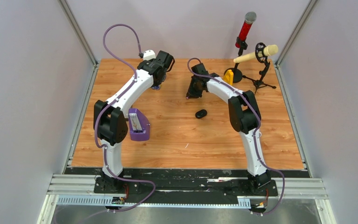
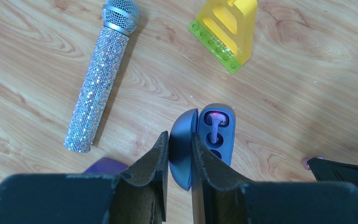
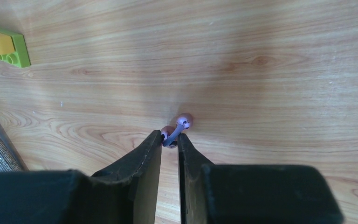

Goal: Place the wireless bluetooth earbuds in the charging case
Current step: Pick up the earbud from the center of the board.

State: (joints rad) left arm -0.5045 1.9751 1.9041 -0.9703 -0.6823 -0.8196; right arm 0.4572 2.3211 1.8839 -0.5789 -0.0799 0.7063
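Note:
A blue-grey charging case (image 2: 224, 135) is held open above the wooden table, and one purple earbud (image 2: 216, 119) sits in its top socket. My left gripper (image 2: 179, 135) is shut on the case's raised lid (image 2: 182, 149), a finger on each face. From above, the left gripper (image 1: 157, 83) covers the case. In the right wrist view a second purple earbud (image 3: 182, 122) rests at the table surface with its stem between the tips of my right gripper (image 3: 169, 136). That gripper (image 1: 194, 92) stands to the right of the left one.
A glitter microphone (image 2: 100, 79) lies left of the case and a yellow-green block (image 2: 226, 32) beyond it. A black pebble-shaped case (image 1: 201, 113) sits mid-table. A purple holder (image 1: 139, 125) is by the left arm. Red (image 1: 245, 29) and cream (image 1: 256, 53) microphones stand at the back right.

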